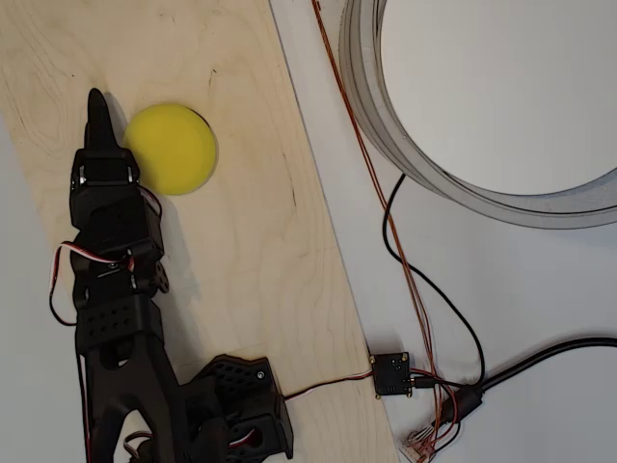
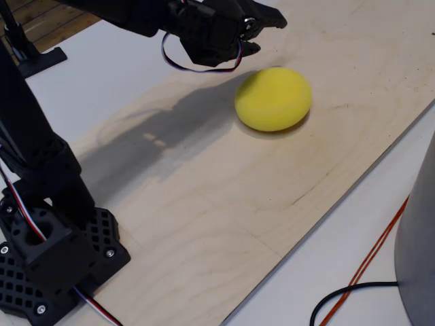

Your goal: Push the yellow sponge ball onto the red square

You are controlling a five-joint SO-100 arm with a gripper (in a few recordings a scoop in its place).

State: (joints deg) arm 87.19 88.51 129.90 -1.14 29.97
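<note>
About midway across the width of the board (image 1: 241, 241) lies the ball (image 1: 172, 149), with the gripper (image 1: 97, 114) just beside it on the left in the overhead view — fingers partly open, gripping nothing. No red square can be seen; perhaps the ball covers it — I cannot tell whether pushing is left.

1 yellow sponge ball (image 1: 172, 149). 1 wood board (image 1: 260, 260). 1 black arm (image 1: 120, 318) w/ 1 claw (image 1: 95, 111). 1 grey ring (image 1: 386, 116). 1 small black box (image 1: 391, 374). Approx. 3 cables (image 1: 424, 289): 2 black, 1 orange.
</note>
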